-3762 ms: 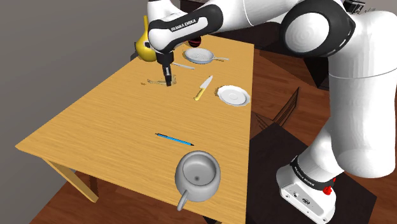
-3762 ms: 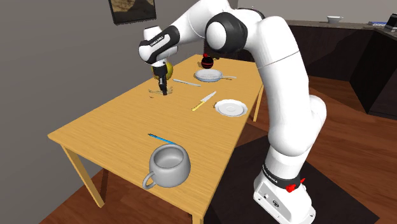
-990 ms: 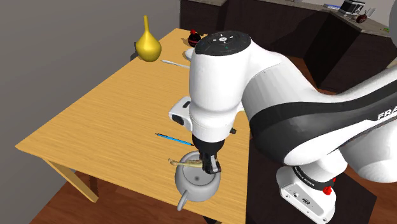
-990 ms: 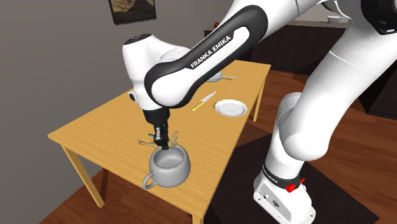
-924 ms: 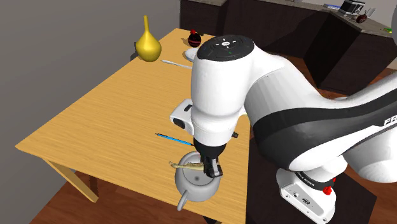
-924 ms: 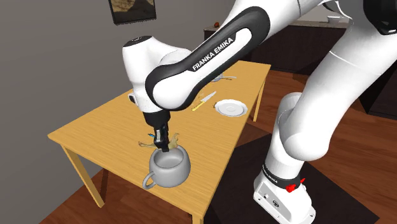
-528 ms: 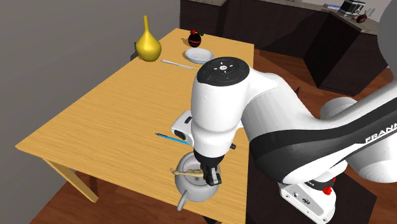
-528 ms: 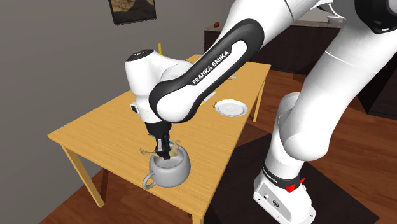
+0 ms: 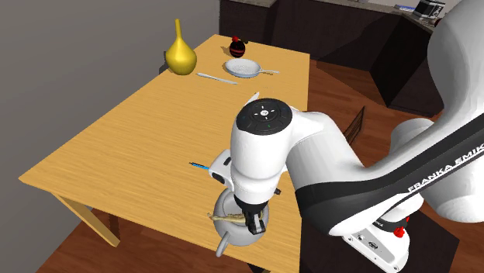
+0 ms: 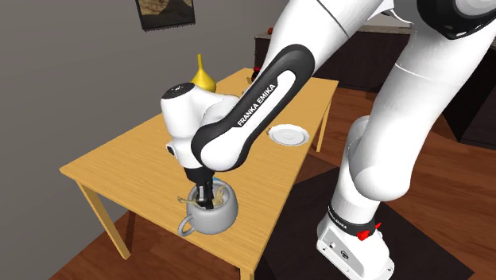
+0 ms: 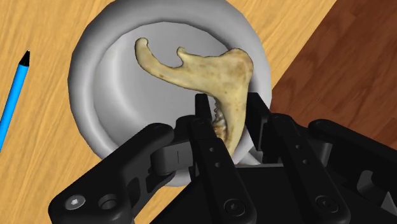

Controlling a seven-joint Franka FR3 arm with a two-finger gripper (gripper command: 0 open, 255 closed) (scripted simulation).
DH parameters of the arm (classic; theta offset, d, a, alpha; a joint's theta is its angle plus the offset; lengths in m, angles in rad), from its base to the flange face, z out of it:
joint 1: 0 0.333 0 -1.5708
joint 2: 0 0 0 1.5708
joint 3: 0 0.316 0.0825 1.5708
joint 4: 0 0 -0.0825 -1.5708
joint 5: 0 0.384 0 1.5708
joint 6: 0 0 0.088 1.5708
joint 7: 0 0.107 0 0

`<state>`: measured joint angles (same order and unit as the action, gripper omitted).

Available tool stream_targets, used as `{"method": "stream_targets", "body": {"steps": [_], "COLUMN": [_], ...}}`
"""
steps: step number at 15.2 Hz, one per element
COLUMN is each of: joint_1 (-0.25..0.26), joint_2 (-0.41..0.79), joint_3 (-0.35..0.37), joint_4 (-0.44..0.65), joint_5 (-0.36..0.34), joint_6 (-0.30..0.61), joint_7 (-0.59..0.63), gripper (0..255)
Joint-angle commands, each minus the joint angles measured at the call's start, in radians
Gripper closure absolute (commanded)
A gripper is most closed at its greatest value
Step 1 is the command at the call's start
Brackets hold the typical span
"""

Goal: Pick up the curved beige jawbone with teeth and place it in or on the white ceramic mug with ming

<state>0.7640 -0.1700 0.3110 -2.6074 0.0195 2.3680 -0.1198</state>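
Observation:
The beige jawbone (image 11: 203, 71), with small teeth along its inner curve, is clasped by one end between my black fingers. My gripper (image 11: 228, 113) is shut on it and hangs right over the mouth of the grey-white mug (image 11: 95, 89), so most of the bone lies inside the rim's outline. From the shoulder view, the gripper (image 9: 253, 220) is down at the mug (image 9: 236, 236), and the jawbone (image 9: 223, 220) sticks out level towards that view's left. Across the table, the gripper (image 10: 203, 194) reaches into the top of the mug (image 10: 213, 216), which stands near the table's front edge.
A blue pen (image 11: 13, 102) lies on the wooden table (image 9: 116, 132) beside the mug. At the far end stand a yellow gourd vase (image 9: 180, 54), a black and red pot (image 9: 236, 48) and a white pan (image 9: 243, 67). A white plate (image 10: 288, 135) sits mid-table.
The gripper has come down with the jawbone, from just above the mug's rim to its mouth. The arm's elbow has sunk lower over the table.

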Motion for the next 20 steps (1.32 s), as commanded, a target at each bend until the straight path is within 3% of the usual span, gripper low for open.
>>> {"method": "stream_targets", "body": {"steps": [1, 8, 9, 14, 18, 20], "joint_1": [-0.001, -0.002, -0.002, -0.002, 0.008, 0.008], "joint_2": [0.015, 0.015, 0.016, 0.015, -0.079, -0.08], "joint_3": [0.002, 0.003, 0.003, 0.003, -0.007, -0.007], "joint_4": [-0.005, -0.005, -0.004, -0.005, 0.053, 0.053], "joint_5": [-0.005, -0.005, -0.006, -0.005, 0.026, 0.026], "joint_6": [0.02, 0.02, 0.02, 0.02, -0.13, -0.13], "joint_7": [0.005, 0.005, 0.006, 0.005, -0.019, -0.019], "gripper": [255, 255, 0, 0, 0, 0]}}
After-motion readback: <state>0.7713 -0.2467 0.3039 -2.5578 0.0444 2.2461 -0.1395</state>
